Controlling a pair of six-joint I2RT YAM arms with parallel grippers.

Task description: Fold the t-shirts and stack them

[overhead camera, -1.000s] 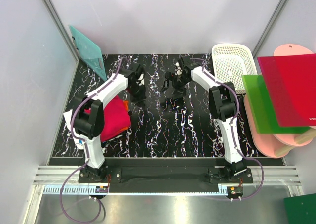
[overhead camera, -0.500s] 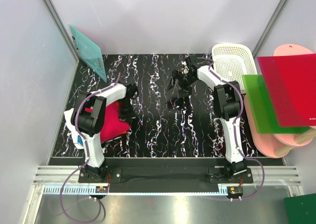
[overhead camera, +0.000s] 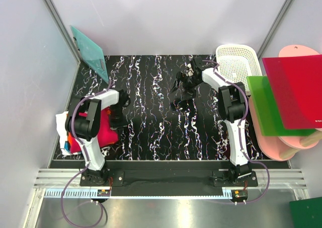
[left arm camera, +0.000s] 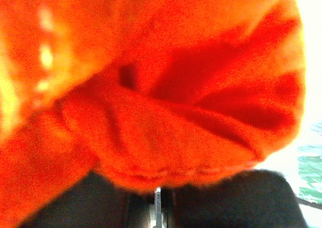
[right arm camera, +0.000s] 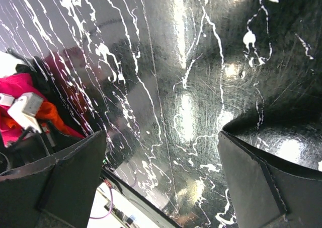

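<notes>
While elbow-out, left tool [overhead camera: 117, 121] low at t-shirts [overhead camera: 103, 134].

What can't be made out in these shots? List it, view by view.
- Left wrist view: the orange t-shirt fills the blurred frame and hides the fingertips of the shut left gripper.
- Top view: the left arm covers part of the red t-shirt; its fold is unclear.
- Right wrist view: both shirts are cut off by the left edge and the right gripper finger.
</notes>
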